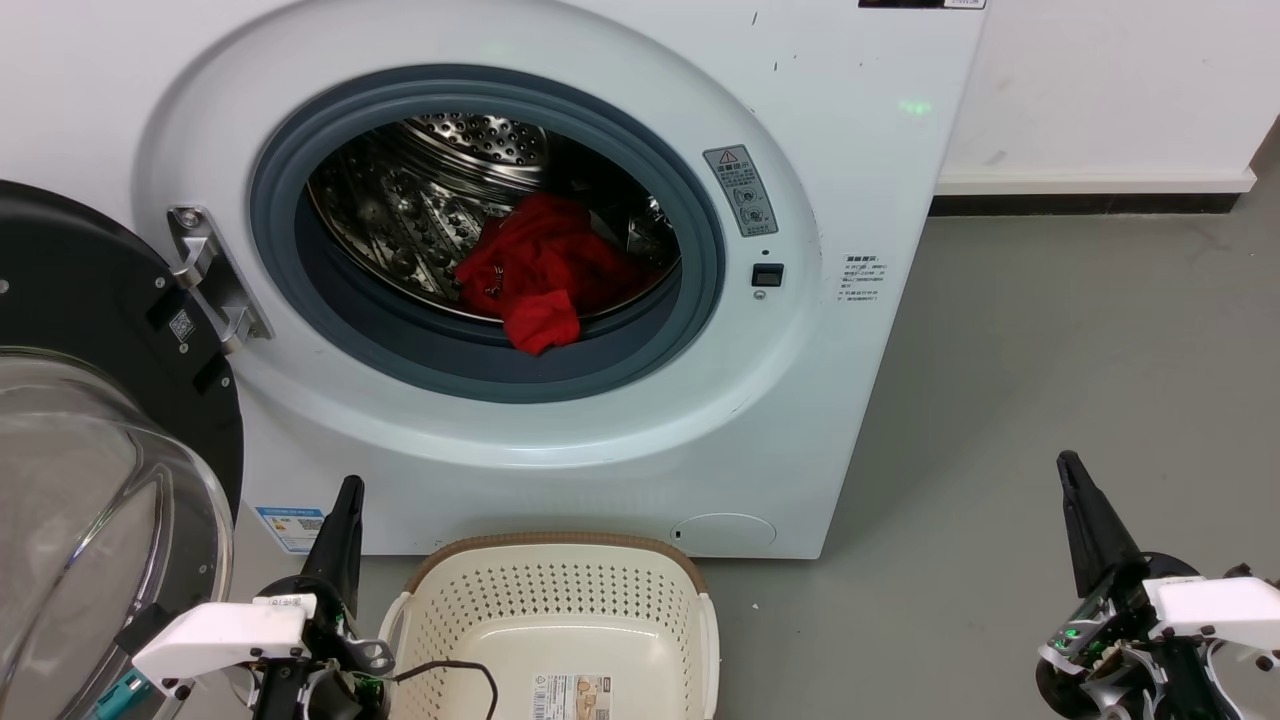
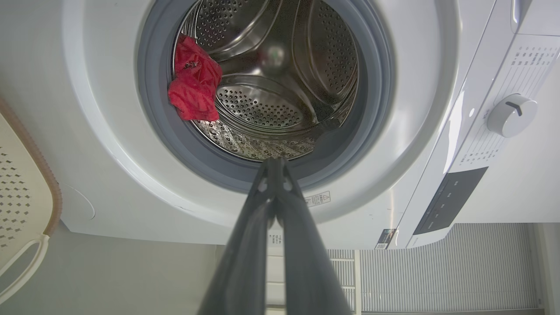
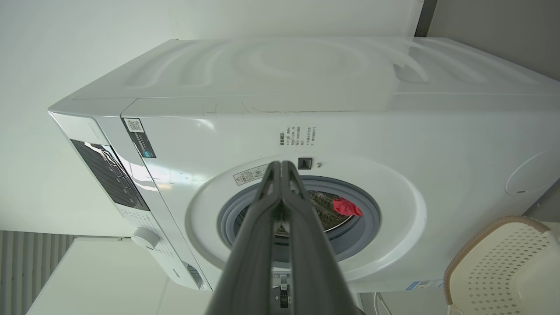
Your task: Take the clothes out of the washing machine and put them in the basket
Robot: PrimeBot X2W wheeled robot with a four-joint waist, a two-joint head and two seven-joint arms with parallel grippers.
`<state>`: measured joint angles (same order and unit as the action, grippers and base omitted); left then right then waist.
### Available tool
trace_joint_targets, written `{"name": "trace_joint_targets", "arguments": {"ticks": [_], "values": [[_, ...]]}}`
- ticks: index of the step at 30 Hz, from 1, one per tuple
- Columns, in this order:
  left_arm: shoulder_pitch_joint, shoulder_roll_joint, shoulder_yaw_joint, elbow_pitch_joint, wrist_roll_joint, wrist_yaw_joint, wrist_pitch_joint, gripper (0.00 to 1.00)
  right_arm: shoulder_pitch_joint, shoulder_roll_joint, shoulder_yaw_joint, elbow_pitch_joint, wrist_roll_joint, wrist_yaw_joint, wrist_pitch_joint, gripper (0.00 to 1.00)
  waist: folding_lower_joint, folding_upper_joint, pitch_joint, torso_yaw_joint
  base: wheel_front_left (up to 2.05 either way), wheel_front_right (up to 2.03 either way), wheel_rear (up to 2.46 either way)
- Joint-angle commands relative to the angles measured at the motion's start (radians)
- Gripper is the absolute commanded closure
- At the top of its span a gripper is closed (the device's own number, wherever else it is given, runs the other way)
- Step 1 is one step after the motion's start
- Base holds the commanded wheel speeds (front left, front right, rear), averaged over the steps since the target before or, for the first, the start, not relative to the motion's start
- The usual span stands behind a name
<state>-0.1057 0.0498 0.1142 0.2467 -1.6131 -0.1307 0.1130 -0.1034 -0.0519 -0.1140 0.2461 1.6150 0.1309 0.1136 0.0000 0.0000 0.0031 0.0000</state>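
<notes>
Clothes (image 1: 540,275) sit bunched in one red heap at 5 o'clock inside the washing machine (image 1: 860,420) drum (image 1: 400,225), a fold drooping onto the grey ring (image 1: 420,352); separate garments cannot be told apart. At 6 o'clock in the head view, the basket (image 1: 560,543) is cut off by the bottom edge. Left jaws at 7 o'clock and right jaws at 4 o'clock are pressed together, holding nothing.

Bright red clothes (image 1: 540,270); white washer (image 1: 620,470) with a grey ring (image 1: 420,360) and a steel drum (image 1: 400,210) dotted with holes; cream perforated basket (image 1: 560,595), brown rim.
</notes>
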Motion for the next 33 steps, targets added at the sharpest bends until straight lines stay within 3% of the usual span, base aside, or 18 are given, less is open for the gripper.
{"name": "trace_joint_targets", "arguments": {"ticks": [1, 33], "values": [[-0.008, 0.000, 0.001, 0.000, 0.000, -0.003, 0.003, 1.00, -0.012, 0.002, 0.000, 0.001, -0.004, 0.000, 0.000, 1.00, 0.0000, 0.0000, 0.000, 0.000, 0.00, 0.00, 0.00], [-0.008, 0.000, 0.001, 0.000, 0.000, -0.003, 0.003, 1.00, -0.012, 0.002, 0.001, 0.001, -0.004, 0.000, 0.000, 1.00, 0.0000, 0.0000, 0.000, 0.000, 0.00, 0.00, 0.00]]}}
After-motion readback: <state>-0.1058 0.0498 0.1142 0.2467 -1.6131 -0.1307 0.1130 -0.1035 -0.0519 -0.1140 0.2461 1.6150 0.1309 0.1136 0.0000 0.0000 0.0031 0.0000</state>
